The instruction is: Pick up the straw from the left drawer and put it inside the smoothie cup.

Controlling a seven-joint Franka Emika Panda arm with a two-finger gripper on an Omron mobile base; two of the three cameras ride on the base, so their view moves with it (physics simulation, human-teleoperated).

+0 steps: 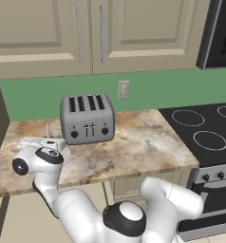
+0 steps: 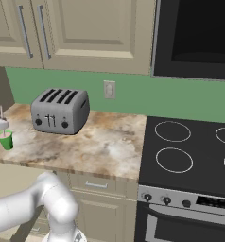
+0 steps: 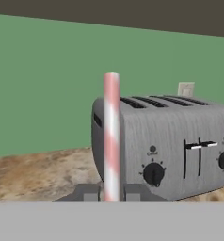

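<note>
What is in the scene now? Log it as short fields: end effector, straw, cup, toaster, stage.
end effector: the two-finger end effector is shut on the straw, over the left end of the marbled counter
straw: thin pink-and-white striped straw, upright between the fingertips
cup: small bright green tapered smoothie cup on the counter, just below the end effector
toaster: grey four-slot toaster, to the right of the cup
stage: straw held above the cup; whether its tip is inside cannot be told
</note>
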